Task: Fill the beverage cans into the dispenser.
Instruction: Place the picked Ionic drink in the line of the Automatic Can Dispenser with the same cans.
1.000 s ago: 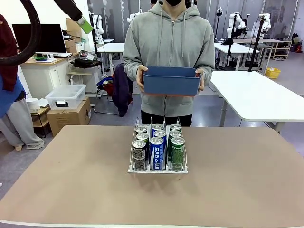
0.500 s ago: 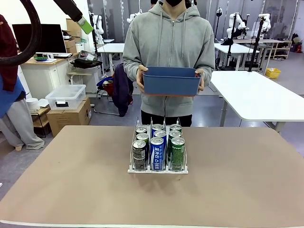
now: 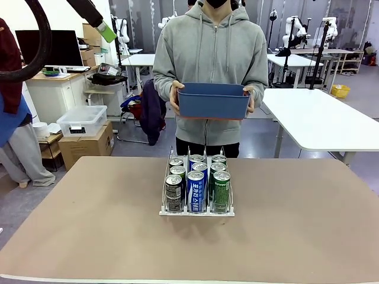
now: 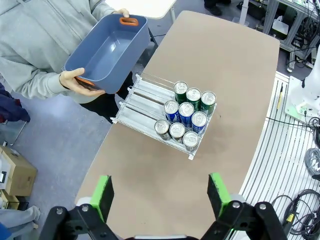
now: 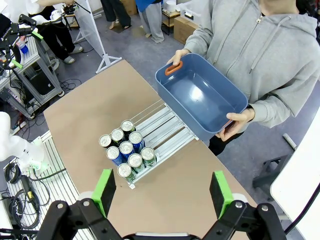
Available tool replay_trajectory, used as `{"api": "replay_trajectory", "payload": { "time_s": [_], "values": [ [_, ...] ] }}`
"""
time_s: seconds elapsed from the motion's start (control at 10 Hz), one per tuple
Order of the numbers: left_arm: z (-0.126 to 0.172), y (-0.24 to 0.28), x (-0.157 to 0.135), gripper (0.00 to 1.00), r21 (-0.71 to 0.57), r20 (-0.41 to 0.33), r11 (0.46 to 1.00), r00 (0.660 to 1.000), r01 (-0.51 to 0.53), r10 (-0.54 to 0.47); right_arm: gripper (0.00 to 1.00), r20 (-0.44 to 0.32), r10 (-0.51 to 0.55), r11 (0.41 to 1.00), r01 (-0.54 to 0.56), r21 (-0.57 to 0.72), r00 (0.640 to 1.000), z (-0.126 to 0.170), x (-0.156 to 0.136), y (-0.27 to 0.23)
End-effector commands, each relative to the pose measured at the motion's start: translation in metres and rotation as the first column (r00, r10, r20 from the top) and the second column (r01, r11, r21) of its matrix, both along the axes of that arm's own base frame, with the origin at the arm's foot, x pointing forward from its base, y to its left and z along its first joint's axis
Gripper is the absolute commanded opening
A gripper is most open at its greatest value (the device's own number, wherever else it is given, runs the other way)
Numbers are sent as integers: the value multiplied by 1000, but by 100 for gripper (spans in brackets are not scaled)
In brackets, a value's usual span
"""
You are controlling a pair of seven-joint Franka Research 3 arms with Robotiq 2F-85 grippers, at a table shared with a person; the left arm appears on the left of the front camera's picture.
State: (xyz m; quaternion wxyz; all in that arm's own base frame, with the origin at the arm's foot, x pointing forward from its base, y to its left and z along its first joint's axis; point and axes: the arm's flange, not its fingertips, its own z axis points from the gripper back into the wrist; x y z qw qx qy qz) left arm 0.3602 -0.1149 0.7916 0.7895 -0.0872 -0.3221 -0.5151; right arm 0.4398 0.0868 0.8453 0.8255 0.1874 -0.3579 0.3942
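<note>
Robotics lab, white worktables [image 3: 320, 118], cardboard boxes [image 3: 87, 148]

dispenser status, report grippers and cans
Left gripper and right gripper open, empty, high above table. Clear wire-divided dispenser holds nine slim aluminium cans, three per lane. Person holds empty blue plastic tub behind it; nothing obstructing.

cans [image 3: 195, 190]: glossy metal | tub [image 3: 214, 100]: matt blue plastic | table [image 3: 308, 225]: matt brown
</note>
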Motion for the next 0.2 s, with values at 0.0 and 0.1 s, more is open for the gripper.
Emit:
{"api": "replay_trajectory", "payload": {
  "time_s": [0.0, 0.1],
  "values": [
    [0, 1, 0, 100, -6, -5, 1000, 1000, 8, -8, 100, -1, 6, 1000, -6, -7, 1000, -2, -3, 0],
    [0, 1, 0, 100, -6, -5, 1000, 1000, 8, -8, 100, -1, 6, 1000, -6, -7, 1000, -2, -3, 0]
  ]
}}
